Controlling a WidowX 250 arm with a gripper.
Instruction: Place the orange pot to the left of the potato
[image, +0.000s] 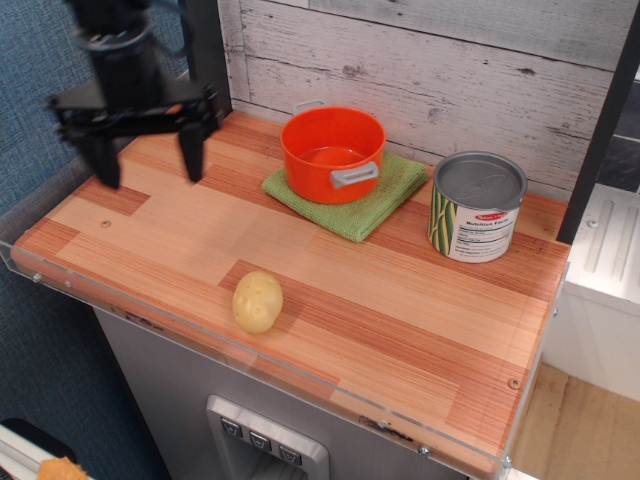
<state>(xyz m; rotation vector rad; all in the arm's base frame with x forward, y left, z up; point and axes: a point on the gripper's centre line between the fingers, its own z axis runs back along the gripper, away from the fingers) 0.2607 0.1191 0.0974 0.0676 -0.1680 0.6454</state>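
— What are you seeing at the tool?

— I'm looking at the gripper (147, 168) hanging above the back-left part of the wooden counter (400, 300), blurred, its two black fingers (190, 152) pointing straight down and spread wide with nothing between them. The arm is standing upright over it, close to the dark post (205, 60).

— How much room around it?

— Bare wood is lying under and in front of the fingers, out to the clear plastic lip (250, 352) along the front edge. The orange pot (333, 153) is sitting to its right on a green cloth (350, 195), near the plank wall (430, 60). The potato (257, 301) is lying near the front edge — open board on its left. A tin can (477, 206) is standing right of the cloth, apart from it.
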